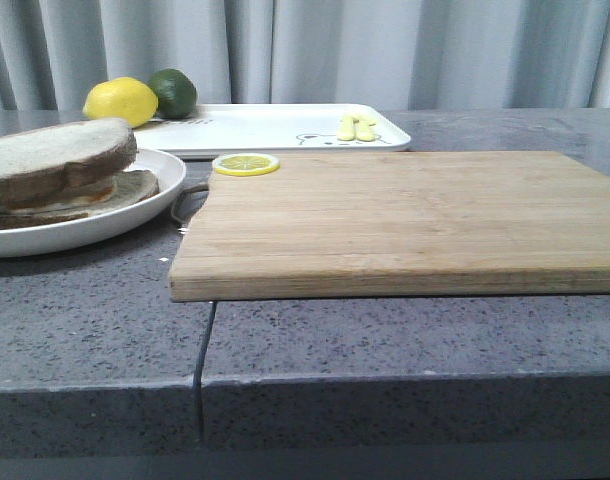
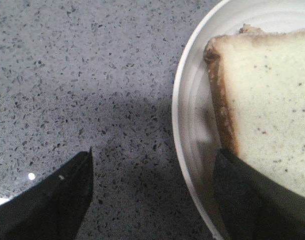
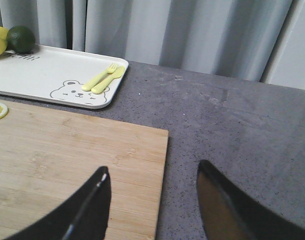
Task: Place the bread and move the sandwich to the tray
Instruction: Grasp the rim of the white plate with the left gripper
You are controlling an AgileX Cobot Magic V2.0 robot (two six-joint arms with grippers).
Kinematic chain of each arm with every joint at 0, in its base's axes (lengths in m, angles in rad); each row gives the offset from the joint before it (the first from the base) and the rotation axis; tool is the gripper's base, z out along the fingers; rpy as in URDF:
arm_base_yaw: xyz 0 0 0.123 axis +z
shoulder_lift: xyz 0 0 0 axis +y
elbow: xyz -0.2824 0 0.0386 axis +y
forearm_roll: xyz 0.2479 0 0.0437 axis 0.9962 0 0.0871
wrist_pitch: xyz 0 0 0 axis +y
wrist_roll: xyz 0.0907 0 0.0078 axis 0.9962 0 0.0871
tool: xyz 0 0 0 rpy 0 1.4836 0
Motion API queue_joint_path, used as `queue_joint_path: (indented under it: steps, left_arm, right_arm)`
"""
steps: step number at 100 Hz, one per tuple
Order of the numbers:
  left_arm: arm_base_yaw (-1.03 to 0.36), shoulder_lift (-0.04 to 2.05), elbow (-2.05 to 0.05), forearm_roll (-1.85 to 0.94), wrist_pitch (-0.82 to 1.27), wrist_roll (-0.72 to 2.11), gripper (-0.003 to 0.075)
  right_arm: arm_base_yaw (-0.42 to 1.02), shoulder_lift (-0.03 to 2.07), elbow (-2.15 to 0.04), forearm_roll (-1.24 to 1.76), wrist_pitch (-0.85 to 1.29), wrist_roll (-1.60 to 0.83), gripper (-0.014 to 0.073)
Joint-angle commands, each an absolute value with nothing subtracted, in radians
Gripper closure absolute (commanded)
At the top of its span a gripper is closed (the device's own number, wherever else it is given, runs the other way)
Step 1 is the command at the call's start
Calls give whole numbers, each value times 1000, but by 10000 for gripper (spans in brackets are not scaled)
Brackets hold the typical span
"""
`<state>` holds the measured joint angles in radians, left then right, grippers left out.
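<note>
A thick pale bread [image 1: 60, 155] slice with a dark crust lies on top of a stack on the round white plate [image 1: 135, 215] at the left. Under it is the sandwich [image 1: 95, 193]; only its slice edges and a pale layer show. In the left wrist view the bread [image 2: 272, 110] leaves a strip of the plate [image 2: 185, 125] bare. My left gripper [image 2: 153, 151] is open, one finger over the plate beside the crust, the other over the counter. The white tray [image 1: 285, 125] lies at the back. My right gripper [image 3: 152, 166] is open and empty above the board's right edge. Neither gripper shows in the front view.
A wooden board [image 1: 405, 210] covers the middle, with a lemon slice [image 1: 246, 164] on its far left corner. On the tray a lemon [image 1: 120, 101] and lime [image 1: 173, 92] sit at the left end, a yellow fork and spoon [image 1: 357, 127] at the right. Curtains hang behind.
</note>
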<state>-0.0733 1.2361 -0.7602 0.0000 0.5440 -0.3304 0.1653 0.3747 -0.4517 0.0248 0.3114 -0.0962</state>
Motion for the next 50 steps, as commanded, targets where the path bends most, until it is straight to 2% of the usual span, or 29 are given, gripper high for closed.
queue_joint_path:
  steps: [1, 50]
  left_arm:
    - [-79, 1229, -789, 0, 482, -341, 258]
    - [-79, 1294, -789, -25, 468, -341, 258]
  right_arm:
    - [159, 377, -477, 17, 225, -97, 186]
    - [159, 377, -477, 17, 225, -97, 186]
